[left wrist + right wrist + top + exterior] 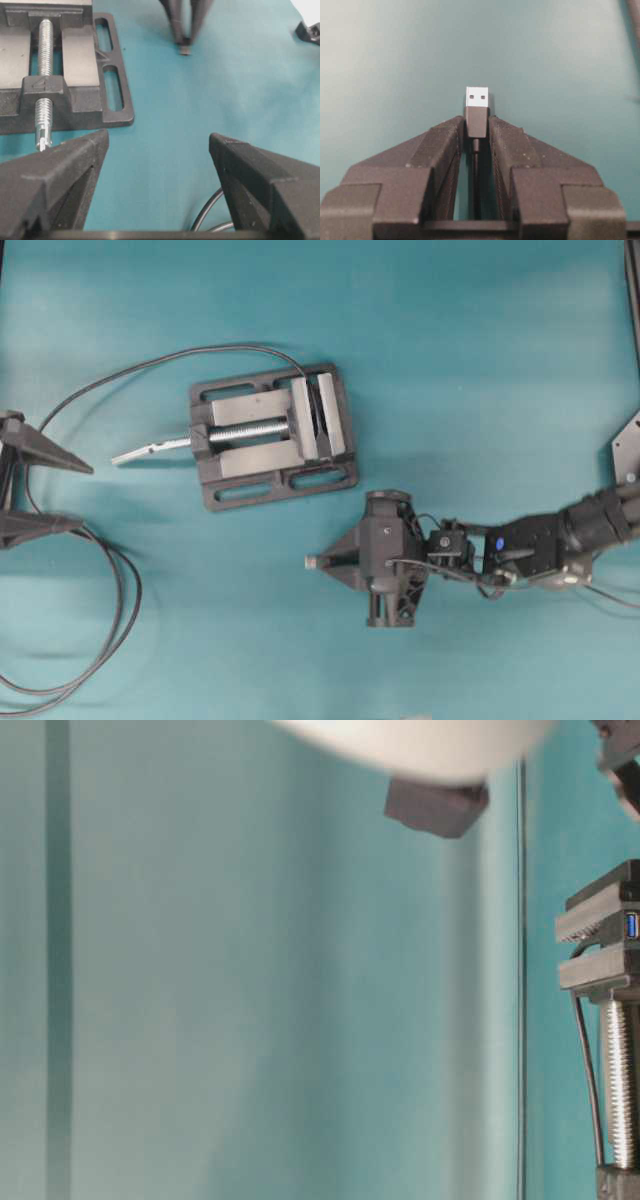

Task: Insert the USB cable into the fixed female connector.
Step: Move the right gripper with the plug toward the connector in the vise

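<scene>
The USB cable [476,120] sits pinched between the two fingers of the right end effector [476,131], its black plug body clamped at the fingertips and the silver metal tip sticking out ahead of them over bare teal table [480,360]. The thin cord runs back between the fingers toward the wrist. From overhead, the right arm reaches in from the right edge, stretched roughly level, with the right end effector pointing left and the plug tip showing at its nose, below and to the right of the vise [272,435].

The fixed female connector [631,926] is held between the vise's jaws, its blue-lined opening visible in the table-level view; its thin cord leaves the vise and curves away to the left.

The left end effector [50,495] rests at the left edge, fingers spread wide with nothing between them, pointing right toward the vise's screw handle [150,450].
</scene>
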{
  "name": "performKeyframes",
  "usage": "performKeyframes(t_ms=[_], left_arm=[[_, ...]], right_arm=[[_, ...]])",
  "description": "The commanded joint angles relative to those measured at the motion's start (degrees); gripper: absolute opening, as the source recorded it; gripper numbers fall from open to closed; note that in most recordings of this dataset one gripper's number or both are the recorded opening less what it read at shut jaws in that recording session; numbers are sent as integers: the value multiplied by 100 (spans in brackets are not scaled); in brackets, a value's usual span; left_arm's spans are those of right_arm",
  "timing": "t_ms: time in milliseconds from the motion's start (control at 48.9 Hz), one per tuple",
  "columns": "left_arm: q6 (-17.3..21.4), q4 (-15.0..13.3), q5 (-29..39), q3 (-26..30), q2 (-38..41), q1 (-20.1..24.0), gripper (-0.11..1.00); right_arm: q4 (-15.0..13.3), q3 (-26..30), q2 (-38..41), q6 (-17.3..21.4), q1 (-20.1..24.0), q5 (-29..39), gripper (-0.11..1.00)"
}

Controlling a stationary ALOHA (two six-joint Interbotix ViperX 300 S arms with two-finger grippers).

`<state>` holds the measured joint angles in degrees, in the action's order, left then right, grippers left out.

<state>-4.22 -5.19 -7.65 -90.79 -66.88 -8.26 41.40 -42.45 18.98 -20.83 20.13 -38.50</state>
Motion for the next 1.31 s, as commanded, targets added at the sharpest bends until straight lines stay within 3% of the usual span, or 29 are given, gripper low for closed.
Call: performKeyframes(t_ms=[0, 123, 266, 347, 429, 613, 817, 1063, 1288], left_arm=[[-62, 18, -53, 70, 44, -9, 95], [-62, 18, -44, 70, 44, -9, 95], [-62, 18, -44, 70, 44, -9, 95], [-62, 18, -44, 70, 44, -9, 95], [-62, 26, -44, 70, 44, -9, 95], [-62, 18, -44, 70, 44, -9, 95], [-62, 18, -53, 70, 44, -9, 95], [-62, 18, -53, 70, 44, -9, 95], [-62, 18, -53, 70, 35, -9, 95]], right_arm=[[1081, 167, -193, -448, 114, -246, 21], [2417, 281, -193, -1178, 334, -563, 21], [4017, 527, -193, -1767, 598, -1327, 21], [4685, 712, -185, -1951, 677, -1758, 21], [5177, 923, -114, -2109, 686, -2048, 21], [5748, 1485, 255, -2259, 686, -2382, 21], [6768, 1978, 439, -2303, 721, -2953, 21], [7146, 2443, 554, -2514, 738, -3489, 21], [7242, 2865, 712, -2646, 756, -3718, 21]])
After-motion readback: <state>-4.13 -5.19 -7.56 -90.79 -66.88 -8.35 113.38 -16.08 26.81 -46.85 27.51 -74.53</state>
